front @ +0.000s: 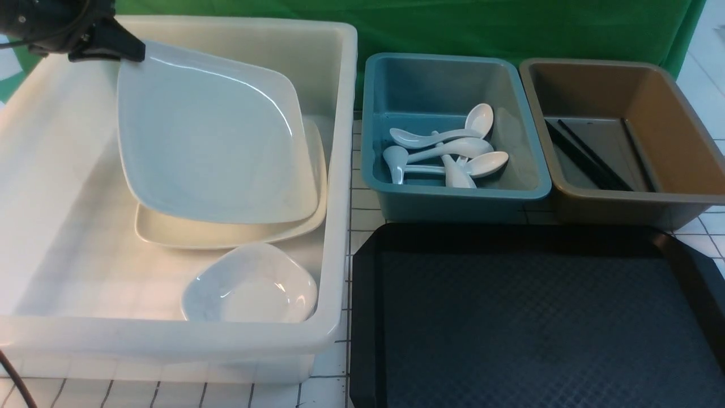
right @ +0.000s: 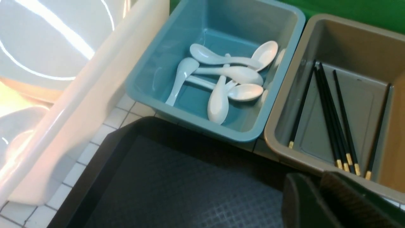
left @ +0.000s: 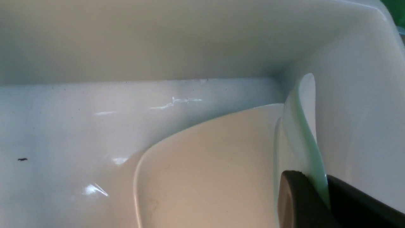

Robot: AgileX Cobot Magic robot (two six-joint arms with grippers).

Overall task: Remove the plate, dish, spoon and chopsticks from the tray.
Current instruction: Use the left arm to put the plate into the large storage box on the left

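Observation:
My left gripper (front: 133,54) is shut on a corner of the large white plate (front: 209,141) and holds it tilted inside the white bin (front: 338,170), its low edge over a second plate (front: 226,235). In the left wrist view the plate's rim (left: 300,133) sits between the fingers of my left gripper (left: 319,186). A small white dish (front: 249,286) lies in the bin's front. Several spoons (front: 447,150) lie in the teal bin. Several chopsticks (front: 589,156) lie in the brown bin. The black tray (front: 527,323) is bare. My right gripper (right: 316,185) is slightly open and empty above the tray's far edge.
The teal bin (front: 453,192) and brown bin (front: 623,198) stand side by side behind the tray. The white bin's right wall stands close to the tray's left edge. A green backdrop hangs behind the bins. The table has a white gridded top (front: 362,209).

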